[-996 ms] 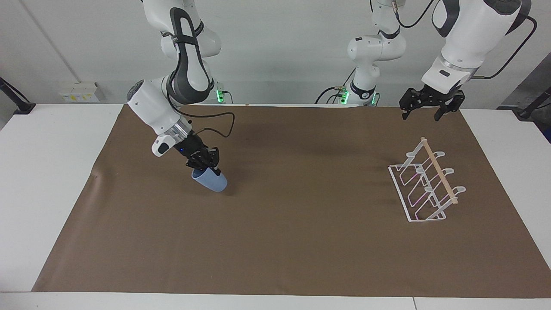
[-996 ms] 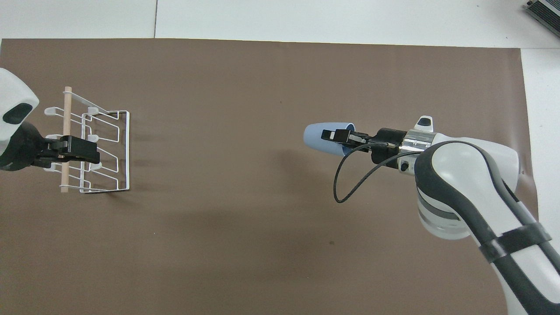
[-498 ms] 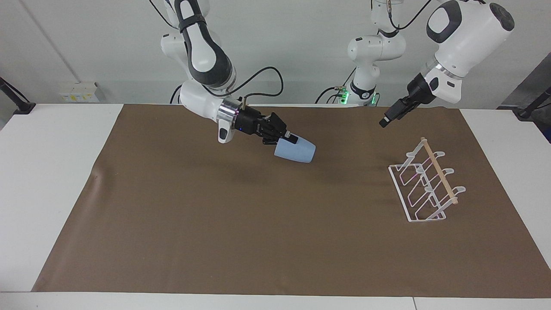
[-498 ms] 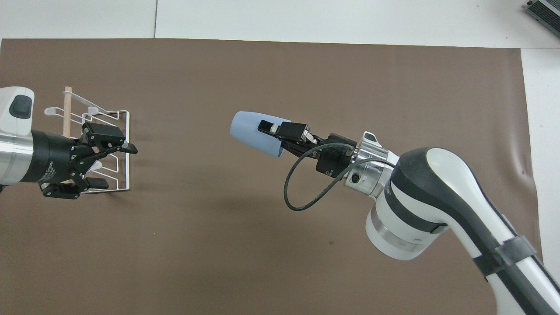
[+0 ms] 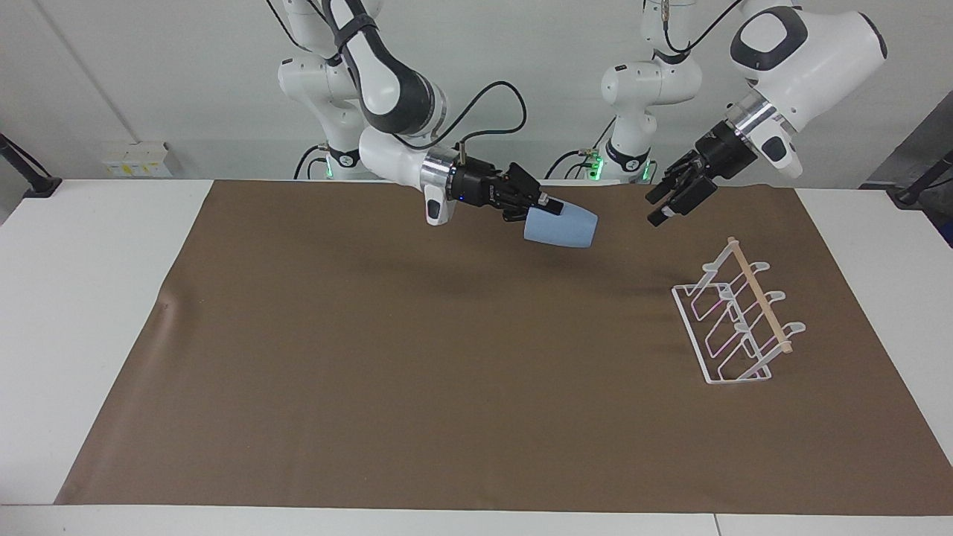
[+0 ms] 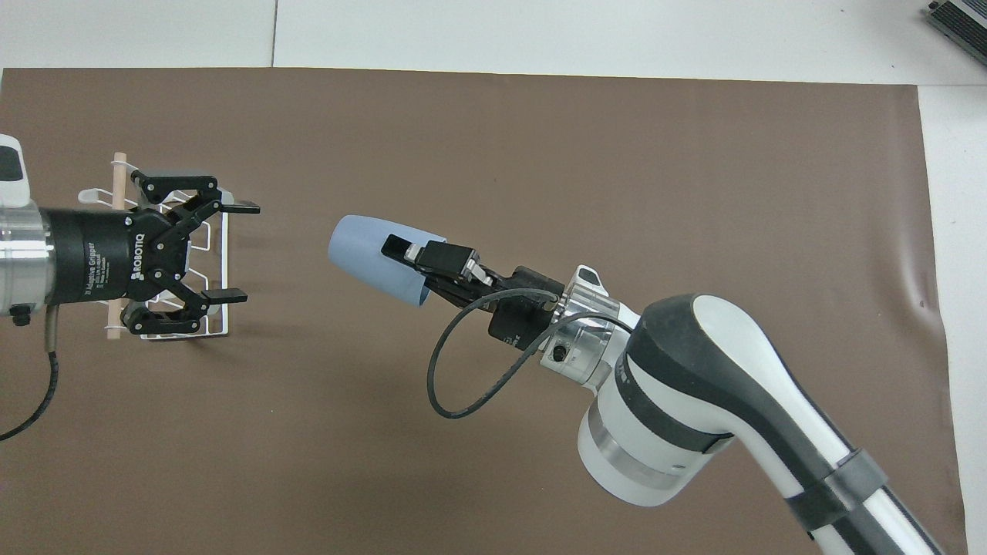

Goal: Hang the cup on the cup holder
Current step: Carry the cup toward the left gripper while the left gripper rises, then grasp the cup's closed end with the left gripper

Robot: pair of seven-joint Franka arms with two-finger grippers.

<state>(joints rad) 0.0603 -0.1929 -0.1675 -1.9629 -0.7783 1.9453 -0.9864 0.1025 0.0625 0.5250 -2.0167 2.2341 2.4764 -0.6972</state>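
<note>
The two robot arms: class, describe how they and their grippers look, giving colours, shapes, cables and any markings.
Both arms are glossy white with rounded shells and dark grey bands at the joints. Each ends in a silver metal ring, then a black two-finger gripper built of linked bars. The left gripper carries white lettering on its round black body. A black cable loops in a curve beside the right gripper, and green lights glow at both bases.

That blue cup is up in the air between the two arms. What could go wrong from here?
1. The right gripper pinches only the rim of the cup, which lies sideways in the air over the brown mat; a thin hold like that might slip.
2. The left gripper hangs open, facing the cup; a mistimed handover could drop it.
3. The cup holder is light wire, so a nudge might shift it.
</note>
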